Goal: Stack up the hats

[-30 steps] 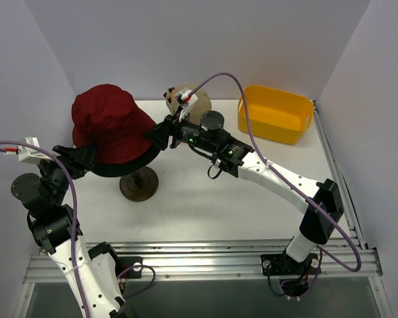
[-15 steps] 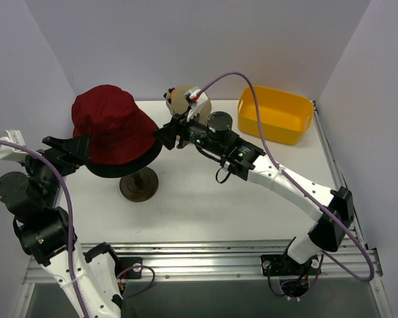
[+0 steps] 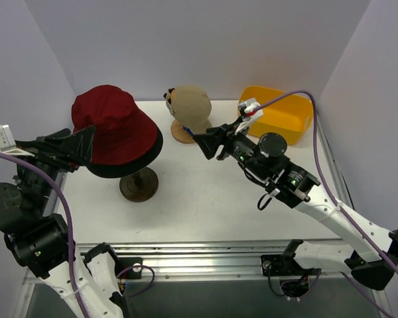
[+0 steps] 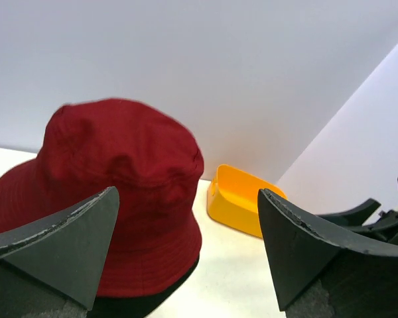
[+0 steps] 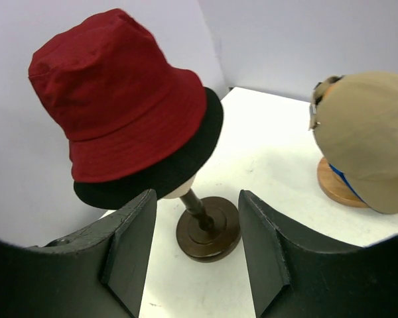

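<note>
A dark red bucket hat (image 3: 113,122) sits on top of a black bucket hat (image 3: 129,165), whose brim shows below it. Both rest on a wooden stand (image 3: 138,184). At the back, a tan cap (image 3: 191,106) covers the mannequin head, and a strip of blue cap (image 5: 348,182) shows under it. My left gripper (image 3: 69,147) hangs open just left of the red hat (image 4: 119,172), apart from it. My right gripper (image 3: 202,144) is open and empty at mid-table, facing the stand (image 5: 209,228) and the red hat (image 5: 113,86).
A yellow bin (image 3: 275,114) stands at the back right corner. The mannequin head's round wooden base (image 3: 181,134) rests on the white table. Walls close in on the left, back and right.
My left gripper opened and drew back left, off the red hat's brim. My right arm pulled away from the hat's right side towards mid-table. The red hat stays on the black one.
</note>
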Robot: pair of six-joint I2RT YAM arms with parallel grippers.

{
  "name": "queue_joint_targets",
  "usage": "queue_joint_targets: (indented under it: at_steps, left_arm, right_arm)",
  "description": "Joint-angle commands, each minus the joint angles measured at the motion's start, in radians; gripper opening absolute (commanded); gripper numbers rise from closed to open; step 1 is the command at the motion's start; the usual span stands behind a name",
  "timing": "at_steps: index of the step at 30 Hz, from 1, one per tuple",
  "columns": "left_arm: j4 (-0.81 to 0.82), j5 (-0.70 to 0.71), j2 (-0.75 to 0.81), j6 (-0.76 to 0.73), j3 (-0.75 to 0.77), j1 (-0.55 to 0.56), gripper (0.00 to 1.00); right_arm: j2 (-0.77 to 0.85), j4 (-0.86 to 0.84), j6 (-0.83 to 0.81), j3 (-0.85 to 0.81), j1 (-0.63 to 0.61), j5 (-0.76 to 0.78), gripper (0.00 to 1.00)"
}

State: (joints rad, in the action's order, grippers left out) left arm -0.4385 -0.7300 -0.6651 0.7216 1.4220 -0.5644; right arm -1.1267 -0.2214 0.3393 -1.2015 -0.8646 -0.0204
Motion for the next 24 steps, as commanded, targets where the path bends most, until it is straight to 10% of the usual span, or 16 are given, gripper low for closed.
queue_joint_targets:
  at_steps: [1, 10, 17, 24]
  left_arm:
    - [0.167, -0.062, -0.103, 0.108, 0.037, -0.014, 0.94]
    - [0.118, 0.093, -0.416, 0.017, 0.417, 0.197, 0.94]
    - [-0.172, 0.559, -0.638, -0.298, 0.692, 0.815, 0.94]
    - [-0.143, 0.985, -0.686, -0.481, 0.572, 1.366, 0.94]
  right_arm:
    - [0.077, 0.013, 0.012, 0.039, 0.006, 0.102, 0.48]
    - [0.126, 0.114, 0.017, 0.014, 0.004, 0.145, 0.48]
    - [0.163, 0.160, 0.006, -0.003, 0.004, 0.203, 0.48]
    - [0.217, 0.218, 0.049, 0.032, 0.006, 0.344, 0.48]
